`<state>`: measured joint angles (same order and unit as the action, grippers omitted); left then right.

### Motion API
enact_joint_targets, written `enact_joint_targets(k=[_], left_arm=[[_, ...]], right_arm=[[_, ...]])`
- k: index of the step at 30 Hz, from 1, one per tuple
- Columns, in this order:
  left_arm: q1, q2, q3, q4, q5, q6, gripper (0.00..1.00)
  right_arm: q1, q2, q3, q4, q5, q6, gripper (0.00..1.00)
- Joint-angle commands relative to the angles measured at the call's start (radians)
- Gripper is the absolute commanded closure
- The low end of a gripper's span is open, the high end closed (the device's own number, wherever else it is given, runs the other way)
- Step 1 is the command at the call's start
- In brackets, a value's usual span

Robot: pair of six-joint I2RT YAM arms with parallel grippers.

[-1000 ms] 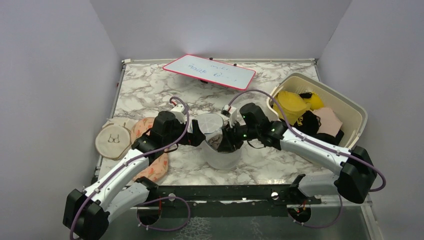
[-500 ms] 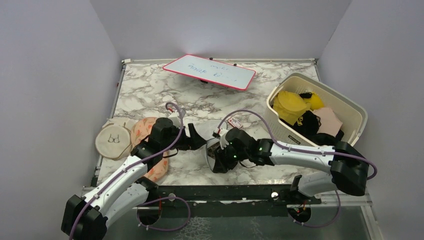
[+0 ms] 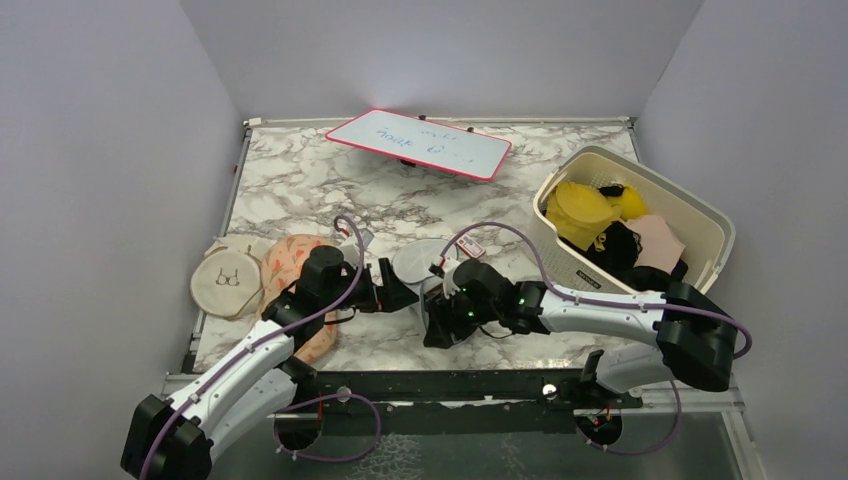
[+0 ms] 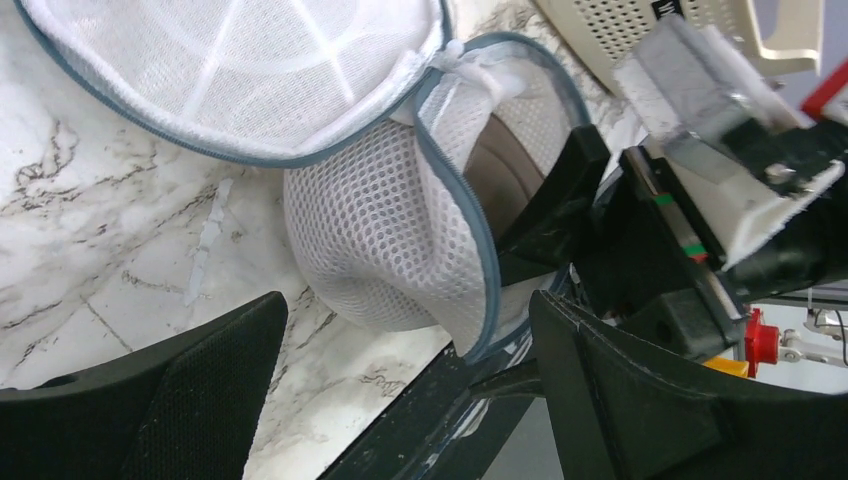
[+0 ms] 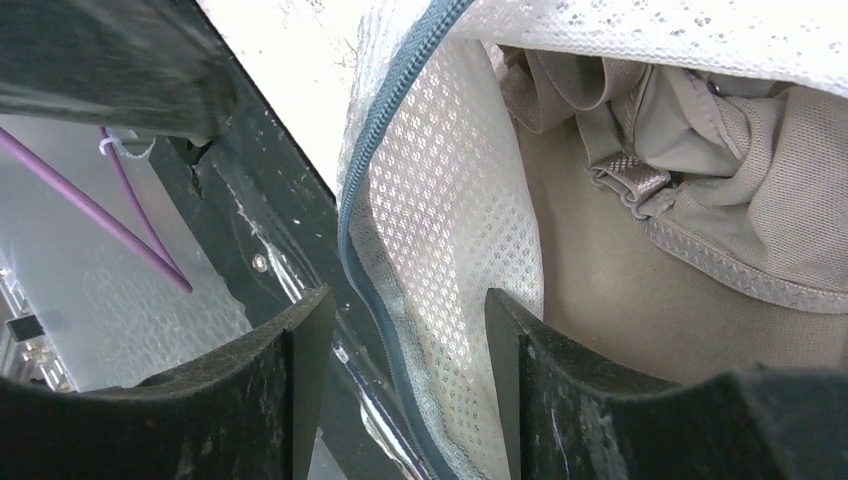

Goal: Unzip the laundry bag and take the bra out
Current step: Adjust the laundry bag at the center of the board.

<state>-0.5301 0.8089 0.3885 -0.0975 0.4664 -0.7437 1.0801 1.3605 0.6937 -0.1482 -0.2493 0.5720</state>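
Right wrist, laundry bag rim between spread jaws, bra inside

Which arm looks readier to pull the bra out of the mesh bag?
Right. The right pincer, open, straddles the bag's unzipped rim, one finger inside near the bra. The left pincer, also open, hangs outside the mesh wall.
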Motion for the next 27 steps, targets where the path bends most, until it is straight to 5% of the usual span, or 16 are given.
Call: enact_joint_targets(k=[1, 15, 22, 27], left_arm=[[0.002, -0.055, 0.03, 0.035, 0.011, -0.009, 0.14], [-0.136, 0.078, 0.056, 0.103, -0.083, 0.005, 0.22], [-0.217, 0.141, 0.049, 0.115, -0.164, 0.01, 0.28], [-0.225, 0.083, 0.047, 0.113, -0.192, 0.013, 0.22]], right_arm=[[0.004, -0.04, 0.026, 0.018, 0.06, 0.02, 0.44], [0.004, -0.175, 0.071, -0.109, 0.206, -0.023, 0.35], [0.004, -0.204, 0.052, -0.118, 0.211, -0.024, 0.41], [0.004, -0.172, -0.015, -0.039, 0.105, 0.005, 0.48]])
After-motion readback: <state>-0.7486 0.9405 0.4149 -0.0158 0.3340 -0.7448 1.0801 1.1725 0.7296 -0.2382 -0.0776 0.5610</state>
